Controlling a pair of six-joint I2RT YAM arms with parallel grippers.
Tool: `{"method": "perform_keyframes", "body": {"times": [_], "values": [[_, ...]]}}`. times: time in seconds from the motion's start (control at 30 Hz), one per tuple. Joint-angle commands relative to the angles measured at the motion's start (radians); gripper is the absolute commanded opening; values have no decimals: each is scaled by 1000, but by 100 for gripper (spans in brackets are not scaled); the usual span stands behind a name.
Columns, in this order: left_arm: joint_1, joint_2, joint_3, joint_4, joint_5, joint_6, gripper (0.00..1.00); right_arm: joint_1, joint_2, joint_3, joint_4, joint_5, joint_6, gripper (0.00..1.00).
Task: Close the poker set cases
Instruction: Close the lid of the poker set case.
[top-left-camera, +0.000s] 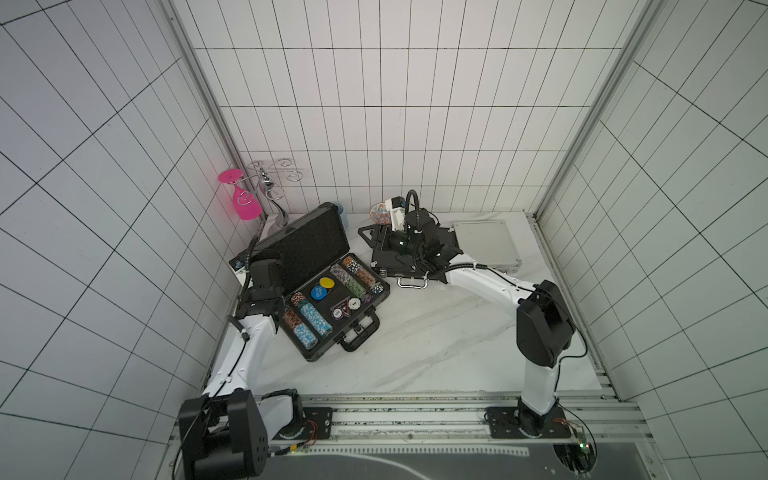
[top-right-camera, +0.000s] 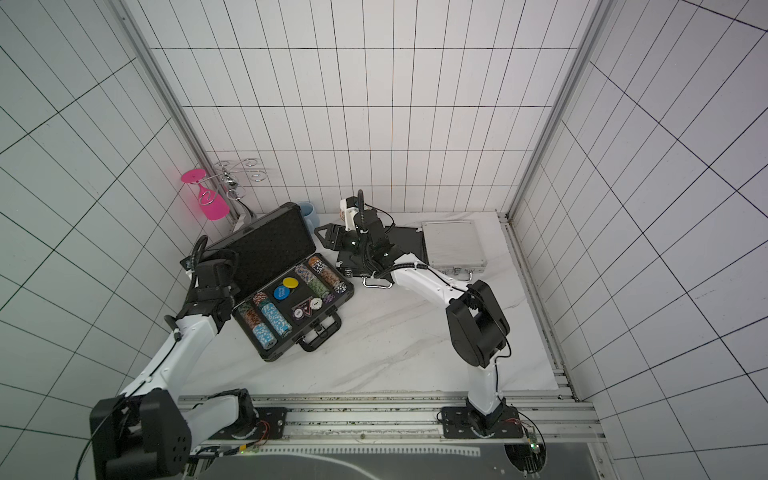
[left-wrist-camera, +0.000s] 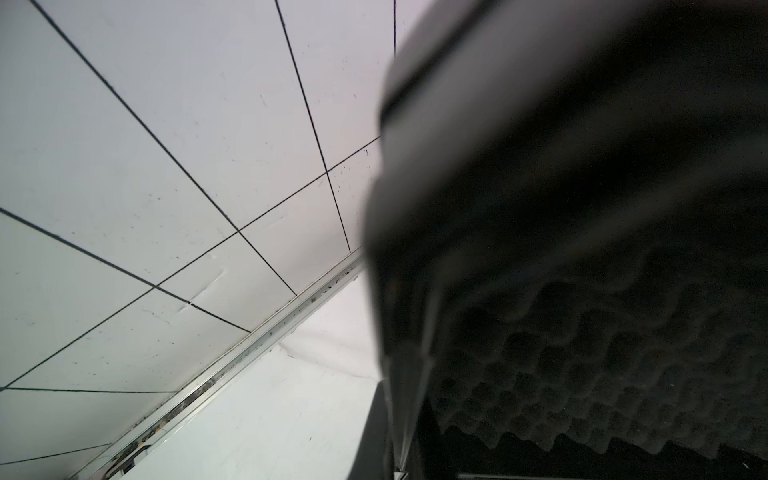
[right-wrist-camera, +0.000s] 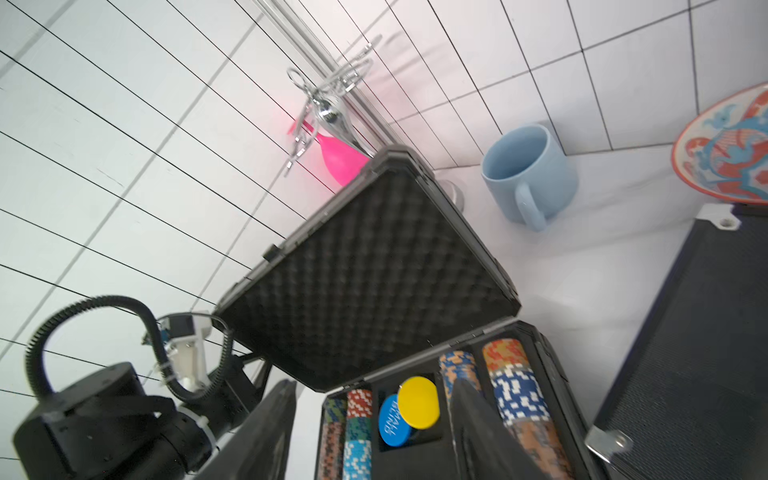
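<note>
Left gripper (top-left-camera: 257, 261) closed, seemingly at the left side edge of the raised case lid (top-left-camera: 307, 241) — stiff, hinged; push its top edge. Right gripper (right-wrist-camera: 374, 386) gapes empty.

An open black case (right-wrist-camera: 365, 274) is seen with its foam-lined lid raised over rows of poker chips (right-wrist-camera: 515, 386) and a yellow disc (right-wrist-camera: 417, 402) overlapping a blue disc (right-wrist-camera: 392, 422), framed between the parted fingers of the right gripper (right-wrist-camera: 374, 382), while a blue mug (right-wrist-camera: 528, 170) and a closed black case (right-wrist-camera: 698, 332) are shown nearby
</note>
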Motion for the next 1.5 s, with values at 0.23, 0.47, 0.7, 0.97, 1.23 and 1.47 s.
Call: {"method": "perform_keyframes", "body": {"times": [0.23,0.47,0.7,0.97,1.23,1.47], "values": [[-57,-67,-20,237,87,-9,0,20,130,28,349,-26,270,59],[-63,-89,-44,251,86,7,0,68,278,178,345,-87,260,59],[-86,-117,-73,255,83,11,0,92,370,220,566,-148,295,61],[-128,-219,-153,280,53,9,0,91,364,217,658,-149,323,62],[-168,-256,-163,287,5,59,0,86,430,310,674,-99,402,61],[-184,-259,-165,290,-11,82,0,76,534,509,579,-67,455,59]]}}
